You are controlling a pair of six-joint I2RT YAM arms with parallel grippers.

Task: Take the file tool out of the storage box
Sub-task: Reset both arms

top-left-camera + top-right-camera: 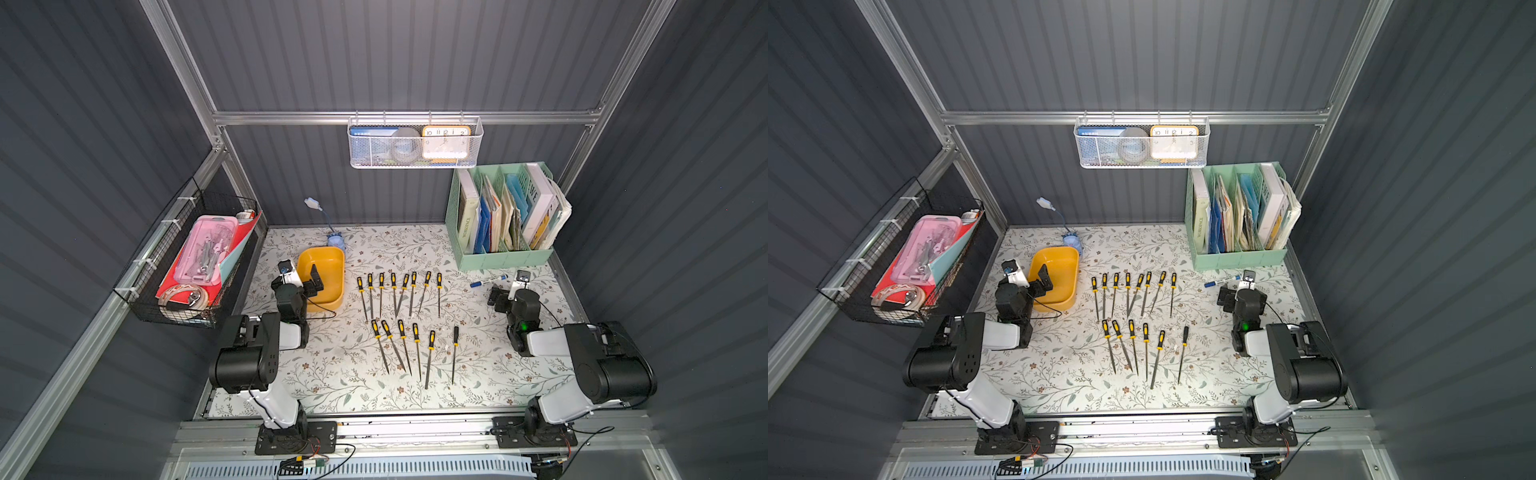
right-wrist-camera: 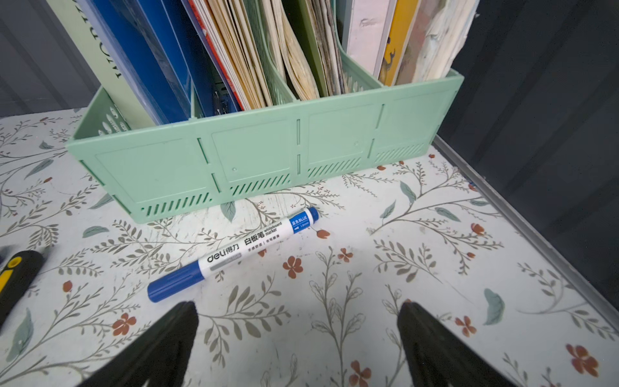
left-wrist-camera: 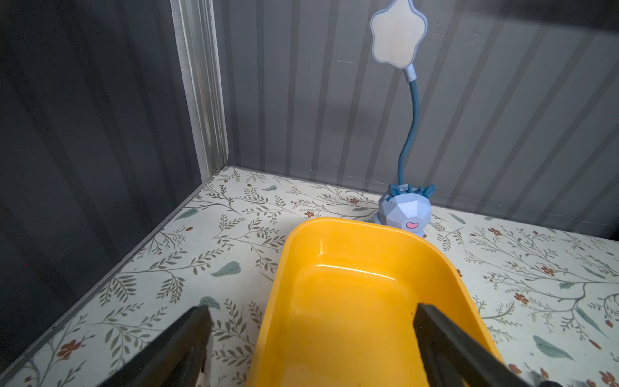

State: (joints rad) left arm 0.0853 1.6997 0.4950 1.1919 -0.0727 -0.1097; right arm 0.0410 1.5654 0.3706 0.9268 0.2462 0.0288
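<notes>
On the left wall a black wire basket (image 1: 166, 313) is hanging, off the tabletop (image 1: 332, 382). Along the tabletop's left edge, toward the back left corner, the storage box (image 1: 332, 266) is sitting. The left gripper (image 3: 310, 310) is hovering at its near end with jaws spread wide, holding nothing. In the left wrist view one finger is hanging over the box's floor and the other over the tabletop outside, so they are straddling the wall. Wherever the floor can be seen it is showing bare yellow, and no file is lying in it. A blue lamp (image 1: 336, 241) is standing just behind the box, at the back edge.

Right of the box, around the tabletop's middle, the files (image 1: 393, 280) are lying in two rows, eight toward the back and six toward the front edge. So the taking-out is looking finished to me. The next move is calling only for the left arm to be lifting clear without knocking the box's wall.

Toward the right edge a blue marker (image 2: 234, 253) is lying just in front of the mint-green organiser (image 2: 268, 154), which is filling the back right corner. The right gripper (image 2: 298, 308) is hovering near the marker, jaws apart and empty. A floral covering is dressing the tabletop, dark ribbed panels and aluminium rails are enclosing it, and a white mesh basket (image 1: 415, 162) is hanging on the back rail.
</notes>
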